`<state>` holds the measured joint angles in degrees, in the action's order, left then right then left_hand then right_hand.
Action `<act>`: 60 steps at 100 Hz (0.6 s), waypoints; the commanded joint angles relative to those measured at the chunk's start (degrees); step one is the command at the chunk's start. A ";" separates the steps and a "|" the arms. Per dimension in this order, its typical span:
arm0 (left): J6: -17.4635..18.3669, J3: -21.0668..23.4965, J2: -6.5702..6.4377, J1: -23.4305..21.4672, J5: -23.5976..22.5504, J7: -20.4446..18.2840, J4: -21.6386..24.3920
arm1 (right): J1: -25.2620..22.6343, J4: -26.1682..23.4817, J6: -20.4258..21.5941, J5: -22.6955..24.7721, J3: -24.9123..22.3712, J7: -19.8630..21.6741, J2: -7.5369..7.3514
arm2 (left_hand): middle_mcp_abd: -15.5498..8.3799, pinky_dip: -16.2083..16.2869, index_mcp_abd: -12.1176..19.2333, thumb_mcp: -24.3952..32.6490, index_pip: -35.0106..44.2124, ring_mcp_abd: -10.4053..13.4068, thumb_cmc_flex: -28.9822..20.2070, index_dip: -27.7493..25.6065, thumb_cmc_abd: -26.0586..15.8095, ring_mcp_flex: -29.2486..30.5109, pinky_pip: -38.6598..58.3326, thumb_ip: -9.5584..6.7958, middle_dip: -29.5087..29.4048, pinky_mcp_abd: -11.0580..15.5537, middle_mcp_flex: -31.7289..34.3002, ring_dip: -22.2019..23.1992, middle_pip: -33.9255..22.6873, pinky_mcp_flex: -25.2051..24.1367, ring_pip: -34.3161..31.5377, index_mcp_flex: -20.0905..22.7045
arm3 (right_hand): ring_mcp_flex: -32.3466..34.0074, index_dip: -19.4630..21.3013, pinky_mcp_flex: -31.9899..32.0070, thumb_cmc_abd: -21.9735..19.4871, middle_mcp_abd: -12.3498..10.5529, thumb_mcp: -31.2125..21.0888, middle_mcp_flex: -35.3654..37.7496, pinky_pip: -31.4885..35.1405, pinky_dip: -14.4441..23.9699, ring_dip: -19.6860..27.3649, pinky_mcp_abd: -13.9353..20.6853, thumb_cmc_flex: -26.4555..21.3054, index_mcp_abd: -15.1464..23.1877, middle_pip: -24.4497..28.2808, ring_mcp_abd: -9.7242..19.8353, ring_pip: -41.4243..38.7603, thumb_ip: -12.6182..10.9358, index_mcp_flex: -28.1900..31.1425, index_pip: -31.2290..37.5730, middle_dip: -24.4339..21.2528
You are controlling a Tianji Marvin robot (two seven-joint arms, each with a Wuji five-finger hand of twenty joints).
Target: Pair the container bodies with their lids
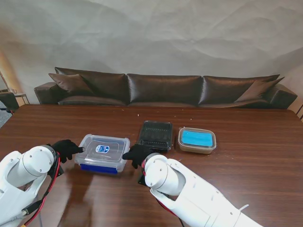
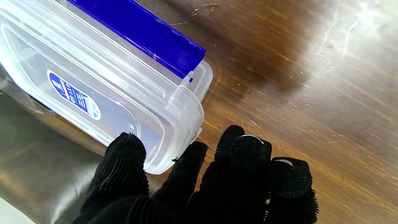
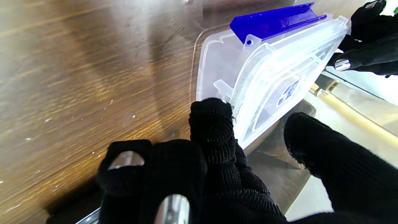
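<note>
Clear container point(image 1: 103, 153) with lid: left hand point(image 1: 66, 149), right hand point(image 1: 136, 154) each gripping one end.

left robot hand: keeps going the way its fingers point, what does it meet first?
The clear box: the left robot hand points at its left end, fingertips apparently already at the lid edge. Contact unclear.

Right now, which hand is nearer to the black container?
The right hand. It sits at the clear box's right end, just nearer to me than the black container. The left hand is at the box's far left end.
</note>
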<state>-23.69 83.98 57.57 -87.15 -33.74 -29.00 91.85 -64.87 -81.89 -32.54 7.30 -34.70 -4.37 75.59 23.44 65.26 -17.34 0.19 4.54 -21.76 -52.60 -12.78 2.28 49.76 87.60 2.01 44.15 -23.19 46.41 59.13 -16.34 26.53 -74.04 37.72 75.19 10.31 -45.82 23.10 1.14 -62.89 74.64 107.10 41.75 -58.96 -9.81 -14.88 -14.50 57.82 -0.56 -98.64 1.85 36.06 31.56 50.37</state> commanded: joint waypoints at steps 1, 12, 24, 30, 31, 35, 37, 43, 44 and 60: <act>-0.26 0.26 0.42 -1.25 0.21 -1.24 0.77 | -1.15 -1.73 0.32 0.36 0.21 1.08 0.17 | 1.47 0.91 4.59 -0.80 2.53 -2.41 0.00 -0.80 -2.26 -1.01 -0.60 -1.40 0.40 -0.96 1.07 -0.27 -0.36 -1.11 0.86 1.46 | 0.24 -0.29 -22.28 -1.33 3.23 -0.21 4.86 9.59 0.46 0.47 -1.15 2.38 6.62 -0.36 6.57 -4.36 -0.76 0.66 -0.15 -0.65; -0.42 0.96 0.49 -2.05 0.46 -0.96 1.40 | -2.29 -3.47 0.09 0.73 -0.01 1.05 -0.22 | 1.86 1.13 4.28 -0.72 2.53 -3.33 -0.46 -0.80 -2.21 -1.84 -1.35 -1.44 0.38 -1.27 1.10 -0.13 -0.10 -2.52 1.44 1.57 | 0.24 -0.26 -22.28 -1.48 3.24 -0.24 4.91 9.59 0.46 0.48 -1.15 2.33 6.58 -0.37 6.57 -4.36 -0.78 0.81 -0.08 -0.65; -0.41 0.91 0.42 -1.72 0.56 -1.26 1.28 | -3.73 -5.30 -0.10 1.12 -0.32 1.03 -0.69 | 1.87 1.47 4.37 -0.75 2.41 -3.94 -0.62 -0.77 -2.21 -2.62 -2.07 -1.45 0.42 -1.39 1.34 0.06 0.10 -3.69 2.02 1.34 | 0.24 -0.26 -22.28 -1.61 3.23 -0.27 5.05 9.59 0.46 0.48 -1.15 2.34 6.47 -0.35 6.57 -4.36 -0.80 0.92 -0.06 -0.65; -0.36 0.59 0.34 -1.11 0.47 -1.65 0.93 | -4.46 -6.04 -0.02 1.29 -0.49 1.03 -0.92 | 1.90 1.62 4.24 -0.71 2.37 -4.22 -0.77 -0.76 -2.26 -3.04 -2.45 -1.47 0.44 -1.34 1.30 0.16 0.26 -4.25 2.32 1.25 | 0.24 -0.26 -22.28 -1.61 3.23 -0.29 5.05 9.59 0.46 0.48 -1.15 2.29 6.45 -0.36 6.57 -4.36 -0.82 0.98 -0.05 -0.65; -0.32 0.53 0.33 -1.00 0.45 -1.69 0.86 | -4.57 -6.14 0.00 1.32 -0.51 1.02 -0.95 | 1.84 1.65 4.23 -0.71 2.37 -4.21 -0.77 -0.76 -2.29 -3.08 -2.48 -1.48 0.45 -1.36 1.35 0.18 0.26 -4.28 2.35 1.25 | 0.24 -0.26 -22.28 -1.61 3.23 -0.28 5.05 9.59 0.46 0.48 -1.15 2.31 6.46 -0.36 6.57 -4.36 -0.81 0.98 -0.05 -0.65; -0.19 0.29 0.30 -0.56 0.41 -1.84 0.57 | -4.89 -6.44 0.09 1.40 -0.57 1.08 -1.10 | 1.76 1.74 4.58 -0.76 2.36 -4.18 -0.71 -0.76 -2.31 -3.10 -2.60 -1.46 0.48 -1.32 1.34 0.25 0.32 -4.36 2.41 1.21 | 0.24 -0.27 -22.28 -1.59 3.23 -0.29 5.05 9.59 0.46 0.48 -1.15 2.33 6.45 -0.36 6.57 -4.36 -0.82 0.96 -0.08 -0.65; -0.16 0.16 0.28 -0.35 0.42 -1.93 0.45 | -4.98 -6.53 0.11 1.43 -0.56 1.15 -1.16 | 1.80 1.78 4.61 -0.77 2.36 -4.18 -0.71 -0.77 -2.29 -3.09 -2.65 -1.46 0.51 -1.30 1.41 0.28 0.31 -4.39 2.42 1.21 | 0.24 -0.27 -22.28 -1.58 3.23 -0.26 5.05 9.59 0.46 0.48 -1.15 2.37 6.45 -0.36 6.57 -4.36 -0.81 0.96 -0.09 -0.65; -0.14 -0.26 0.25 0.22 0.43 -2.10 0.09 | -5.09 -6.46 0.13 1.49 -0.49 1.31 -1.22 | 1.78 1.89 4.43 -0.73 2.42 -4.19 -0.83 -0.79 -2.24 -3.17 -2.78 -1.48 0.58 -1.27 1.52 0.34 0.32 -4.53 2.52 1.33 | 0.24 -0.30 -22.28 -1.62 3.20 -0.25 5.03 9.59 0.46 0.48 -1.15 2.39 6.47 -0.38 6.57 -4.36 -0.81 0.95 -0.14 -0.66; -0.12 -0.33 0.24 0.31 0.42 -2.13 0.03 | -5.11 -6.41 0.13 1.46 -0.48 1.29 -1.20 | 1.76 1.90 4.48 -0.74 2.42 -4.20 -0.82 -0.79 -2.26 -3.18 -2.80 -1.48 0.59 -1.27 1.52 0.35 0.33 -4.53 2.54 1.31 | 0.24 -0.30 -22.28 -1.62 3.23 -0.25 5.03 9.59 0.46 0.48 -1.15 2.39 6.51 -0.38 6.57 -4.36 -0.81 0.96 -0.14 -0.66; 0.32 -1.17 0.07 1.36 0.10 -2.90 -0.83 | -4.94 -5.12 0.10 1.19 -0.22 1.25 -0.97 | 1.61 2.10 4.52 -0.75 2.51 -4.20 -0.88 -0.84 -2.23 -3.31 -3.03 -1.48 0.73 -1.15 1.70 0.45 0.38 -4.69 2.79 1.47 | 0.24 -0.28 -22.28 -1.76 3.20 -0.15 5.06 9.59 0.46 0.48 -1.15 2.41 6.40 -0.44 6.57 -4.36 -0.83 1.04 -0.11 -0.68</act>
<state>-23.75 83.21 57.35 -85.92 -33.83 -30.34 91.11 -69.57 -87.68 -32.64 8.68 -35.36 -4.18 74.11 23.99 66.05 -19.00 0.20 4.89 -23.81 -52.60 -13.08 2.28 47.20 85.50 2.01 44.16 -23.90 46.97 59.13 -16.37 23.21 -71.67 37.73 75.19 10.40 -45.82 22.50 1.14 -62.92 74.65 107.10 41.75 -58.96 -9.82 -14.88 -13.61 57.80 -0.56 -98.64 1.85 36.73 32.88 50.37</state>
